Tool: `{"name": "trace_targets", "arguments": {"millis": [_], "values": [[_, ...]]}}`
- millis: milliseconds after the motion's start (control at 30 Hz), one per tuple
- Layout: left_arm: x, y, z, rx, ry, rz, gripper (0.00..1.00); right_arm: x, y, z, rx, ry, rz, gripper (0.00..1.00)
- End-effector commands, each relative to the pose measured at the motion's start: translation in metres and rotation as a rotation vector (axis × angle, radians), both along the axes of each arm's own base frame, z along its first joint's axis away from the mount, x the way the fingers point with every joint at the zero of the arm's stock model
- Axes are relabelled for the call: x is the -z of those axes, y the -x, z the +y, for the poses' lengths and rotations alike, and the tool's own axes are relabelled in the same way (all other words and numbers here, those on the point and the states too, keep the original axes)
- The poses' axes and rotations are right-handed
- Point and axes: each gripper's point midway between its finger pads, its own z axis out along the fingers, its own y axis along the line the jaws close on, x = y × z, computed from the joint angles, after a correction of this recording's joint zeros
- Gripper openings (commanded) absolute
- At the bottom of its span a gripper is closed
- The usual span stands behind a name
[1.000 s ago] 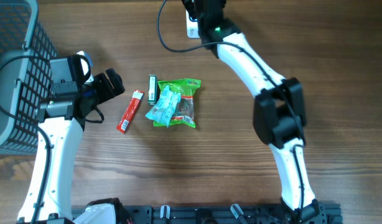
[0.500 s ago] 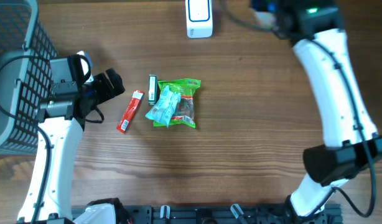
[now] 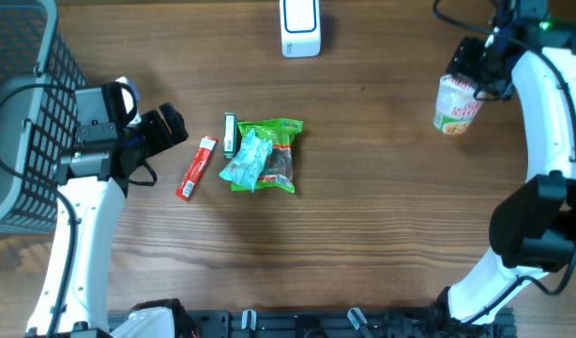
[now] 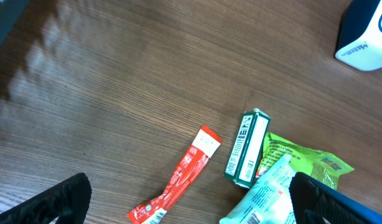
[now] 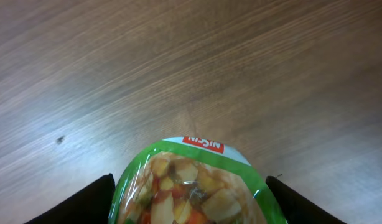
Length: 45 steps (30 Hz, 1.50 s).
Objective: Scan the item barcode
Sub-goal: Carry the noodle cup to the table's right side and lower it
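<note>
Overhead: right gripper is at the far right of the table, clamped on a cup noodle. The cup is tipped, lid end toward the fingers and body pointing away. My read is that it's held that way so a printed side can be turned to the reader. It's clear of the wood. The white scanner sits at the back edge, centre, well apart from the cup. So the item is gripped but not presented. I judge the next move to be setting the cup down on the right, away from the scanner.

Left gripper hangs beside the wire basket, jaws wide, holding nothing. Near it are a red stick packet, a slim green box and a green bag with a pale blue pack on it. They look like the queue.

Left wrist: both fingers sit at the bottom corners, fully spread, with the near end of the red packet and part of the pale blue pack between them. The packet, box and bag edge lie ahead, scanner corner top right. It's probably parked there to stay out of the right arm's path.

Right wrist: the cup fills the gap, with fingers pressed on either side. Its green-banded side with the food photo faces the camera. No barcode in sight, and I can't tell which side carries it. Risk: it's a wide round cup gripped at one end, so it could twist or slip in a fast swing.
</note>
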Motion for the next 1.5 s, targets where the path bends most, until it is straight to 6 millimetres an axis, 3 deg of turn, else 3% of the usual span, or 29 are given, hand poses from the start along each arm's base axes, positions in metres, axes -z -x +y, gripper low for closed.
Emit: {"name": "trace_targets", "arguments": {"millis": [0,67,133,367,533,667,733,767,833,933,967,1200,1300,1467], "values": [[-0.006,-0.003,-0.002,0.008,0.003,-0.017,1.00,0.027,0.001,0.001,0.002,-0.034,0.018,0.79],[-0.006,-0.003,-0.002,0.008,0.003,-0.017,0.99,0.031,0.001,0.002,-0.011,-0.029,0.016,0.83],[-0.006,-0.003,-0.002,0.008,0.003,-0.017,1.00,0.032,0.002,0.002,-0.014,-0.029,0.022,1.00],[-0.006,-0.003,-0.002,0.008,0.003,-0.017,1.00,0.031,0.009,0.002,-0.041,-0.023,0.046,1.00],[-0.006,-0.003,-0.002,0.008,0.003,-0.017,1.00,-0.006,0.009,0.003,-0.100,0.010,-0.021,1.00],[-0.006,-0.003,-0.002,0.008,0.003,-0.017,1.00,-0.047,0.012,0.026,-0.220,-0.056,-0.128,1.00],[-0.006,-0.003,-0.002,0.008,0.003,-0.017,1.00,-0.059,0.018,0.036,-0.243,-0.103,-0.153,0.95],[-0.006,-0.003,-0.002,0.008,0.003,-0.017,1.00,-0.065,0.021,0.045,-0.263,-0.143,-0.163,0.86],[-0.006,-0.003,-0.002,0.008,0.003,-0.017,1.00,-0.067,0.026,0.059,-0.296,-0.204,-0.162,0.53],[-0.006,-0.003,-0.002,0.008,0.003,-0.017,1.00,-0.060,0.033,0.074,-0.325,-0.238,-0.127,0.16],[-0.006,-0.003,-0.002,0.008,0.003,-0.017,1.00,-0.056,0.035,0.079,-0.335,-0.241,-0.115,0.10],[-0.006,-0.003,-0.002,0.008,0.003,-0.017,1.00,-0.018,0.032,0.106,-0.392,-0.179,-0.083,0.10],[-0.006,-0.003,-0.002,0.008,0.003,-0.017,1.00,0.013,0.027,0.110,-0.405,-0.111,-0.089,0.11],[-0.006,-0.003,-0.002,0.008,0.003,-0.017,1.00,0.037,0.024,0.072,-0.261,0.078,-0.076,0.11]]}}
